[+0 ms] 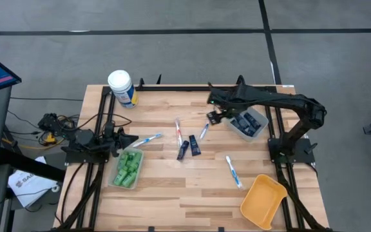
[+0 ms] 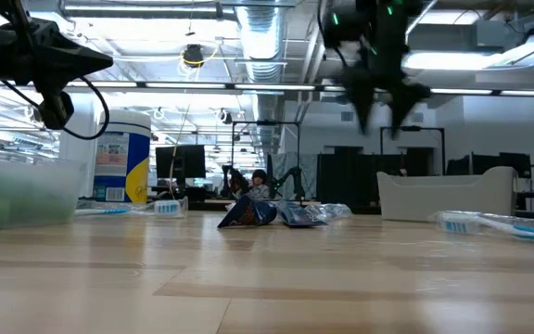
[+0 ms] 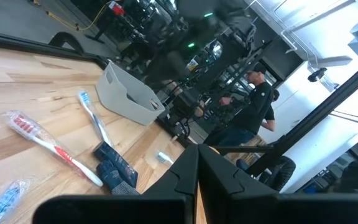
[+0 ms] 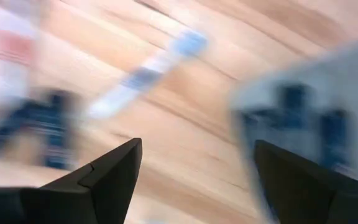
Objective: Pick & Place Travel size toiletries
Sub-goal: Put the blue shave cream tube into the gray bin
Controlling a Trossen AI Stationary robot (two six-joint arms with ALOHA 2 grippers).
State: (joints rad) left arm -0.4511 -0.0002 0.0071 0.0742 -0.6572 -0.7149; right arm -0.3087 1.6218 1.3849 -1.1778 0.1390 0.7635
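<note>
Right gripper (image 1: 214, 117) hovers spread open beside the grey bin (image 1: 257, 126); no labels readable.

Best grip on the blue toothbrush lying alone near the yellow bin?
Probably mid-handle on the slim blue-and-white toothbrush, coming straight down with the right tool open across its width. It lies flat on the wooden table, clear of the yellow plastic bin.

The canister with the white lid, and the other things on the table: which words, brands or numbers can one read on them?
None can be read.
Canister: blue-yellow label, print too small.
Navy tubes: markings blurred.
White paper beside the table: dark mark, illegible.
</note>
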